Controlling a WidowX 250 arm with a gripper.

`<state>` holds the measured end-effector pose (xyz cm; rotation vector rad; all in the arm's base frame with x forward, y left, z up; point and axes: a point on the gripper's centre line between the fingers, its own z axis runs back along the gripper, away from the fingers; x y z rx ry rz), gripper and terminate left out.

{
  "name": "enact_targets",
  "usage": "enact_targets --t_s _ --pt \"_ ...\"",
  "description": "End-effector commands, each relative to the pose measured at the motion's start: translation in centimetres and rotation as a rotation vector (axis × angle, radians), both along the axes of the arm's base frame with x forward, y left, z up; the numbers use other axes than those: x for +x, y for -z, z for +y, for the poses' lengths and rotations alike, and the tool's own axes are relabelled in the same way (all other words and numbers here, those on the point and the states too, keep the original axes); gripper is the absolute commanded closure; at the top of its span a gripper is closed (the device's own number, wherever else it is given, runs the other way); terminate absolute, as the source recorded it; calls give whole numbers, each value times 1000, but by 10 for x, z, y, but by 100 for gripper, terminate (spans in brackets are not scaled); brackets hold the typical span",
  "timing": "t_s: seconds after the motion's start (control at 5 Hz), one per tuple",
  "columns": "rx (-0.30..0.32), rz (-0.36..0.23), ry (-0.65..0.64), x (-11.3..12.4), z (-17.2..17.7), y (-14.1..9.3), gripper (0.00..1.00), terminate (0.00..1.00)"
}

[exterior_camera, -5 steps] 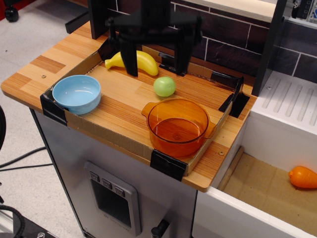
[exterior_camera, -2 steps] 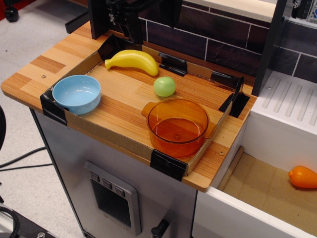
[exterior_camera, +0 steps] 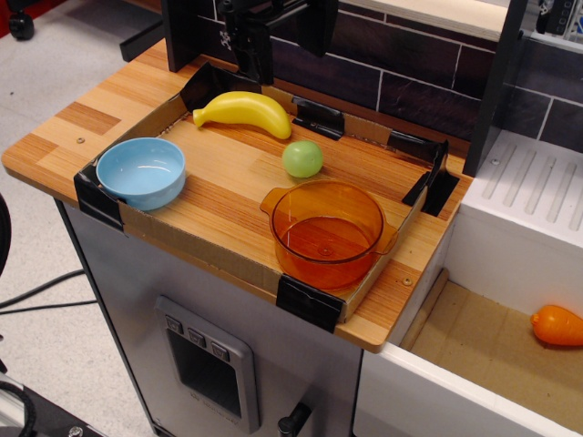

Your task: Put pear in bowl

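Observation:
The light green pear (exterior_camera: 302, 158) lies on the wooden board near the middle, just behind the orange pot. The light blue bowl (exterior_camera: 141, 170) sits empty at the board's left front corner, well left of the pear. My black gripper (exterior_camera: 284, 41) hangs high at the back, above and behind the banana, far from the pear and the bowl. Its fingers stand apart and hold nothing; its upper part is cut off by the top edge of the view.
A yellow banana (exterior_camera: 244, 110) lies at the back of the board. A transparent orange pot (exterior_camera: 364, 259) with handles stands at the front right. Black corner clips (exterior_camera: 310, 303) edge the board. An orange fruit (exterior_camera: 557, 325) lies in the sink at the lower right.
The gripper has drawn back level from just above the banana and pear to the top of the view. The pear, bowl, banana and pot have not moved.

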<state>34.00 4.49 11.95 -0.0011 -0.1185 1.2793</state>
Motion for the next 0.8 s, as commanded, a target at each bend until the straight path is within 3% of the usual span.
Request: enact_targets --t_s 0.0,0.4,0.6 --pt "-90 -4 103 11 10 12 0 0" --pt "-132 4 191 13 6 44 0 0" --pt "-80 -17 198 15 3 59 0 0"
